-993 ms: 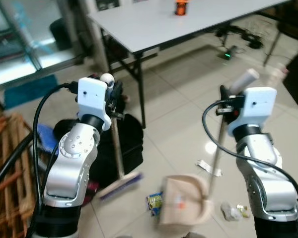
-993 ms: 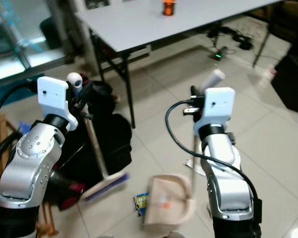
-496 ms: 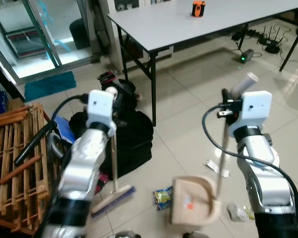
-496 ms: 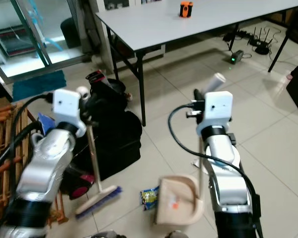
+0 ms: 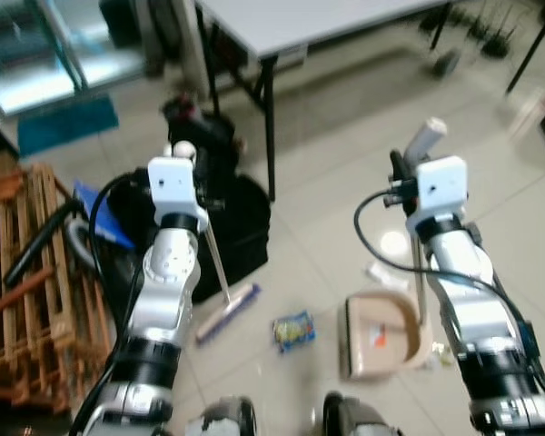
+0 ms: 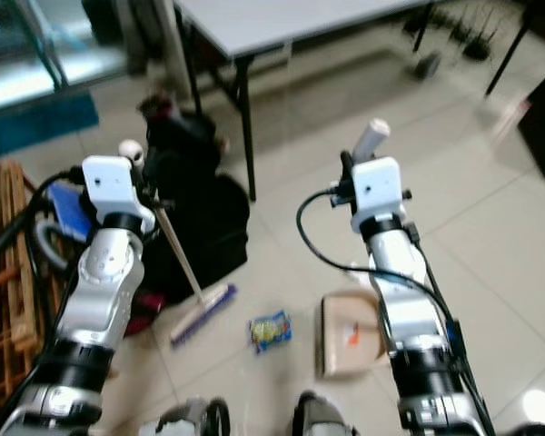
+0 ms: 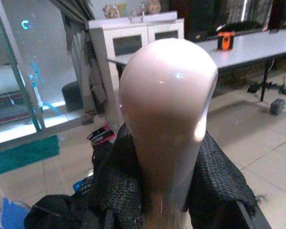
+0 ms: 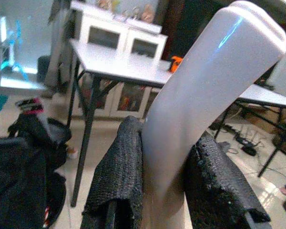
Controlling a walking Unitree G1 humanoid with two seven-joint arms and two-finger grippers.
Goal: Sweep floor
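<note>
Both grippers are clamped on handles: the left gripper [image 7: 155,191] squeezes the rounded top of the broom [image 5: 225,312], the right gripper [image 8: 164,191] the dustpan's [image 5: 384,332] upright handle. Behind stands a grey table [image 5: 282,18], and a black bag [image 5: 241,222] slumps by the broom. On the tiled floor [image 5: 336,182], the brush head rests beside a snack wrapper [image 5: 293,330], just left of the dustpan.

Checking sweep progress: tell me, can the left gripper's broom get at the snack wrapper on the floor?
Probably yes: the left gripper holds the broom, and bare tile lies between it and the snack wrapper.
</note>
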